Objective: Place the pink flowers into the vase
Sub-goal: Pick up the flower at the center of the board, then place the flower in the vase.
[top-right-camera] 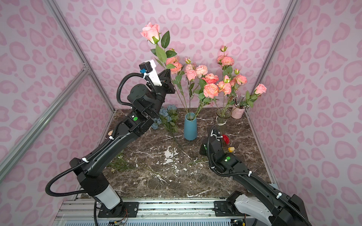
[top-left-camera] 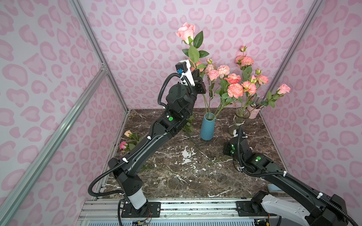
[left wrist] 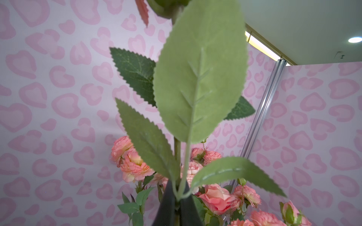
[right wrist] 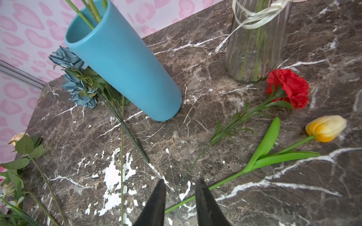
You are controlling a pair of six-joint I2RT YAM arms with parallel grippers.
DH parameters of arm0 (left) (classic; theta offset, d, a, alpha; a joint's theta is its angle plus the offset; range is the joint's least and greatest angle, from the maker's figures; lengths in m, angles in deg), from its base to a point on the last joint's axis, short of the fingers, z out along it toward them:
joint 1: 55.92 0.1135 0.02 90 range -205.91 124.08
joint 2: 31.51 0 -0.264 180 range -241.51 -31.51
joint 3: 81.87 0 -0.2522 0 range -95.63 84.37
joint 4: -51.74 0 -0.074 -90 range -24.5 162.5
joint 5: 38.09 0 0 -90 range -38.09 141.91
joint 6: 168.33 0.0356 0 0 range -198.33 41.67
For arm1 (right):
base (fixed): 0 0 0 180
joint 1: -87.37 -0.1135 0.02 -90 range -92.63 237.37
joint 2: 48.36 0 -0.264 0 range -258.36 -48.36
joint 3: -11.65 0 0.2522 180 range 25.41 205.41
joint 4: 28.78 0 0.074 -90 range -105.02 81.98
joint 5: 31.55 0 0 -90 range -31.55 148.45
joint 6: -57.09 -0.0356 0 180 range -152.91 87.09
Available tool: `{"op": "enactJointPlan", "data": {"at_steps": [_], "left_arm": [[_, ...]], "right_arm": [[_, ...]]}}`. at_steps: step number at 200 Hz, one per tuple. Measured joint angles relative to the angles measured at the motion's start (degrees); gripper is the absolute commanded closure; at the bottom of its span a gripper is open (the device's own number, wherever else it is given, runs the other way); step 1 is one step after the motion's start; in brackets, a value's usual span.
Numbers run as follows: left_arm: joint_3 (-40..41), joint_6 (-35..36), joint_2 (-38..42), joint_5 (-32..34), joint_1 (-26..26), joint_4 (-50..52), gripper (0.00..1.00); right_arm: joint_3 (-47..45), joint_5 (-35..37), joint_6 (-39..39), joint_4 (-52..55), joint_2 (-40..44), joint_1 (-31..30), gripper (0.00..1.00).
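My left gripper is raised high, left of the bouquets, and shut on the green stem of a pink rose, whose bloom stands upright above it. Large leaves fill the left wrist view. The blue vase stands on the marble table and holds several pink flowers. More pink blooms sit in a glass vase. My right gripper hovers open over the table, empty, above a tulip's stem.
A pink rose and a peach one lie at the table's left edge. A blue hydrangea lies left of the blue vase. A red bloom and a yellow tulip lie right of it. A pink pot stands in the back right corner.
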Motion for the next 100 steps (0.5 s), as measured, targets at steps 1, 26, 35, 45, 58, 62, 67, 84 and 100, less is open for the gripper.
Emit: {"op": "enactJointPlan", "data": {"at_steps": [1,26,35,45,58,62,67,84,100], "left_arm": [[0.0,0.0,-0.1,0.1,0.0,0.0,0.96],[-1.3,1.4,-1.9,1.6,-0.2,-1.7,0.96],[-1.9,1.7,-2.8,2.0,-0.3,-1.8,0.96],[-2.7,2.4,-3.8,2.7,-0.3,-2.2,0.96],[-3.9,3.3,-5.2,3.2,-0.3,-2.7,0.96],[-4.3,3.6,-5.7,3.3,-0.3,-2.8,0.96],[-4.8,3.9,-6.3,3.6,-0.3,-2.8,0.96],[-6.6,4.9,-8.3,4.6,-0.3,-3.0,0.96],[-8.5,5.9,-10.2,5.2,-0.3,-3.2,0.96]], "right_arm": [[0.0,0.0,0.0,0.0,0.0,0.0,0.69],[-0.3,-0.4,0.0,-0.3,0.7,0.9,0.69],[-0.5,-0.5,0.1,-0.1,1.0,1.3,0.69],[-0.8,-0.7,0.3,-0.2,1.3,1.8,0.69],[-1.2,-1.2,0.7,-0.4,1.7,2.6,0.69],[-1.2,-1.2,0.8,-0.4,1.7,2.8,0.69],[-1.4,-1.3,1.1,-0.7,1.8,3.0,0.69],[-1.5,-2.1,1.6,-0.8,2.0,3.8,0.7],[-1.6,-2.8,2.2,-1.2,2.1,4.6,0.69]]}}
